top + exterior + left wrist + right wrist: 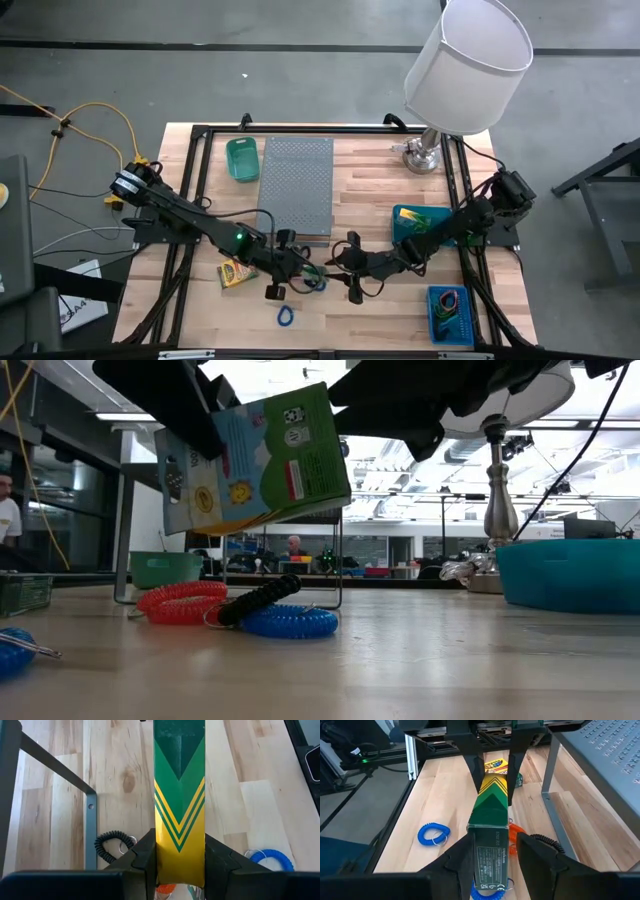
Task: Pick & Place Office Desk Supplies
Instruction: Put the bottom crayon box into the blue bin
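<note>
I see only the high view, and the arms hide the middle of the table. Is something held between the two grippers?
Observer: Yes. The left gripper is closed on one end of a green and yellow box.
Operator: And the right gripper?
Observer: The right gripper is part open around the other end of that box.
Operator: Does the box rest on the table?
Observer: No. In the low view it hangs tilted in the air, and a red coil, a black coil and a blue coil lie on the wood under it.
</note>
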### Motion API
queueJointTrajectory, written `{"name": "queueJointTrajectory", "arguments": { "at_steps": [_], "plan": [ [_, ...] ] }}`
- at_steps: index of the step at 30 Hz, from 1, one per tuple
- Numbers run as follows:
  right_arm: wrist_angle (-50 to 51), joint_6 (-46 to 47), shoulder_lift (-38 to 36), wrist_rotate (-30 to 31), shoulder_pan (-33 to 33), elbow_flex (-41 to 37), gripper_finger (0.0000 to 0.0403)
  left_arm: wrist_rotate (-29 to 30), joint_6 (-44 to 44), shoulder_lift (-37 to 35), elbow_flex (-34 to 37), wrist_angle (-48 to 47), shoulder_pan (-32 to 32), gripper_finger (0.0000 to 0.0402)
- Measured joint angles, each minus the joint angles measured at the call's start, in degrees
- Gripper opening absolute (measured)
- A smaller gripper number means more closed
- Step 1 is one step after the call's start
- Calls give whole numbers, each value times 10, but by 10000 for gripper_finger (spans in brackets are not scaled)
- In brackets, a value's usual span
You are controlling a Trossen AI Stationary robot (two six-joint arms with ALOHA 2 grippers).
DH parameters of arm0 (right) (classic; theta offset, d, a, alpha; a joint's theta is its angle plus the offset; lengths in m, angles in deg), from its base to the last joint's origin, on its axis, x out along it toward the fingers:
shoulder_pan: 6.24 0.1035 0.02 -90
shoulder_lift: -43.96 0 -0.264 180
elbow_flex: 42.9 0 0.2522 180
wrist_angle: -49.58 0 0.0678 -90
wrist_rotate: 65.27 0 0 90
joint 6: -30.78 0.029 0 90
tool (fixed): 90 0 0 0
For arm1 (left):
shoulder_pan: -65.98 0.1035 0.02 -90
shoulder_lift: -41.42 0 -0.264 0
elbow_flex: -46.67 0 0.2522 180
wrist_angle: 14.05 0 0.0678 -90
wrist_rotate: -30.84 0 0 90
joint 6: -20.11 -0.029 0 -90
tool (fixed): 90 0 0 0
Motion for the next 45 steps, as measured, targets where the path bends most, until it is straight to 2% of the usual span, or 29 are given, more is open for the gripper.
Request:
{"name": "queueJointTrajectory", "arguments": {
  "at_steps": [6,19,29,37,45],
  "plan": [
    [1,0,0,1,0,0,137,1,0,0,0,0,2,100],
    [9,0,0,1,0,0,201,6,0,0,0,1,3,100],
    [11,-4,0,1,0,0,204,18,-9,0,0,2,5,100],
    [69,-15,-6,12,0,0,204,25,-15,0,0,0,5,100],
    [85,-13,-6,9,0,0,204,23,-16,0,0,-3,4,100]
  ]
}}
